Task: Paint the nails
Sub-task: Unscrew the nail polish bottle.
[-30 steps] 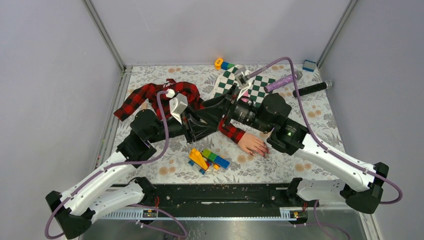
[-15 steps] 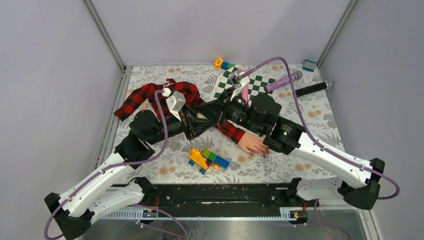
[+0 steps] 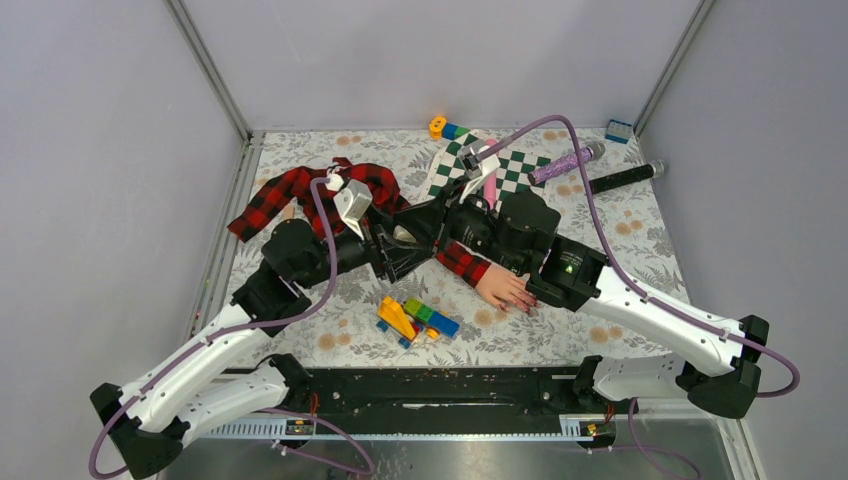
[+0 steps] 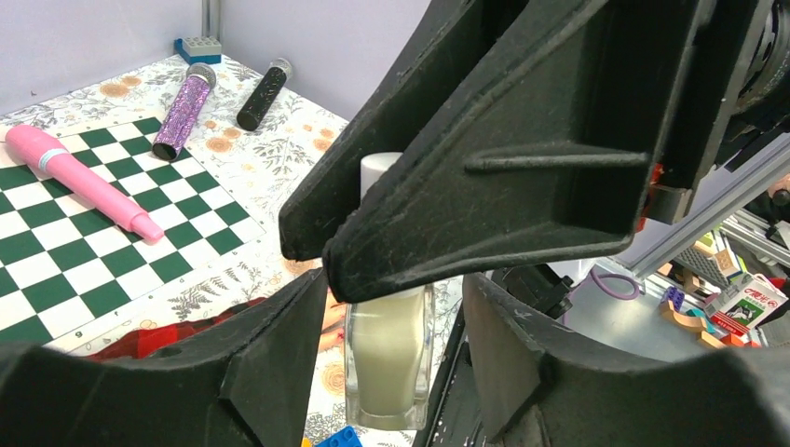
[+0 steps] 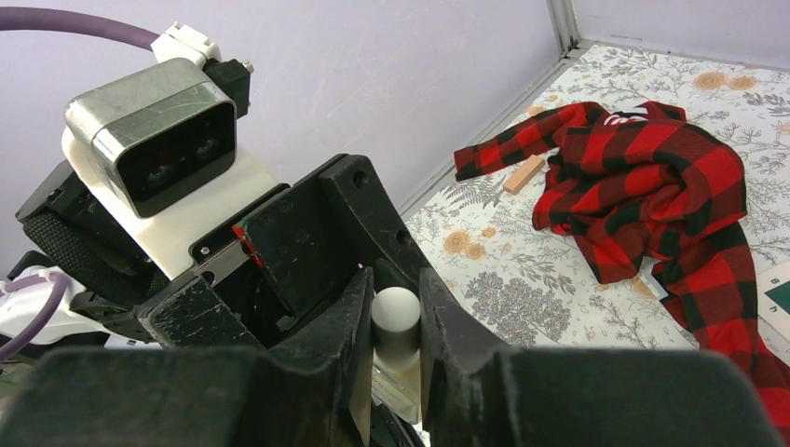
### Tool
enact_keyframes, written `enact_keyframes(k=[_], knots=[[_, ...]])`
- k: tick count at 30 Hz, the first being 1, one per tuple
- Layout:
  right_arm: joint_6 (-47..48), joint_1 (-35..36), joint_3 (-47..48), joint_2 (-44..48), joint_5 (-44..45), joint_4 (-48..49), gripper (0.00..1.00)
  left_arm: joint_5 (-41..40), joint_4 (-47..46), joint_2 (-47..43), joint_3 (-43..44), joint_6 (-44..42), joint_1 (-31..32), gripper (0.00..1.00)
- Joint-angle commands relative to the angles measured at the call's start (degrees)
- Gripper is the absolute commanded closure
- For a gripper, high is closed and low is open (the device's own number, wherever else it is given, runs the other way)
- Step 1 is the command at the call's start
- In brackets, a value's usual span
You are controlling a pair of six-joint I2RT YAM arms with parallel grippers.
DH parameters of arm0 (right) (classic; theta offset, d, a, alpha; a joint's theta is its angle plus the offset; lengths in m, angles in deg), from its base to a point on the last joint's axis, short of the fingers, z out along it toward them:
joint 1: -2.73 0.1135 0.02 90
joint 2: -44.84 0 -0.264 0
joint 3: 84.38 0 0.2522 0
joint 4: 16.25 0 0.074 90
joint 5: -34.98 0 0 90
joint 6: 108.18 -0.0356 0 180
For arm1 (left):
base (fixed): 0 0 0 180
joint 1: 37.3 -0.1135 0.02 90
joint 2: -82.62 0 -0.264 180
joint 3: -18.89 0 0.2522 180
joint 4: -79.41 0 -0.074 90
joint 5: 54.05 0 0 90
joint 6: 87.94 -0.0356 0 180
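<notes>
Right gripper (image 5: 396, 279) is clamped on the white cap (image 5: 396, 321) of the small pale bottle (image 4: 387, 363). Left gripper (image 4: 391, 289) sits around the bottle body with its jaws apart, a gap showing on both sides, so it isn't gripping. Both meet in the air up and left of the mannequin hand (image 3: 505, 288), over its plaid sleeve (image 3: 462, 262).

Step, as I judge it: opening the bottle, no painting yet. Whether the cap is loose can't be told. Next move likely needs the left gripper to close on the body again so the right can twist or lift the cap off, then carry the brush down.

The nails (image 3: 527, 305) are at the fingertips of the mannequin hand, flat on the table, below and right of the grippers, well apart from the bottle. Toy bricks (image 3: 415, 317) lie left of the mannequin hand.
</notes>
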Motion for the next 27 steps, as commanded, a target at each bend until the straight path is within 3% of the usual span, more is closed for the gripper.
enact_keyframes(k=[1,7,12,13,15,20,27], knots=[[1.47,1.09,1.66,0.38,2.04,1.25,1.0,-1.06,-3.94,0.24,1.51,1.64,0.2,0.42],[2.17,1.3,1.66,0.54,1.42,1.1,1.0,-0.36,-4.6,0.49,1.72,2.44,0.16,0.45],[3.09,1.36,1.3,0.91,0.54,1.17,1.0,1.36,-5.0,0.53,1.56,2.51,0.09,0.74],[3.55,1.35,1.3,0.97,0.07,1.18,1.0,1.67,-5.29,0.41,1.4,2.64,0.09,0.86],[4.59,1.3,1.38,1.03,-0.89,0.93,1.0,2.32,-5.7,0.2,1.12,2.67,0.14,0.99],[8.11,1.15,1.14,2.24,-6.31,1.19,1.0,7.66,-8.42,0.15,0.63,3.95,-0.69,1.0],[6.77,-2.97,-0.67,5.68,-28.7,7.32,1.0,23.16,-22.17,1.4,-1.72,14.05,-4.92,1.0]])
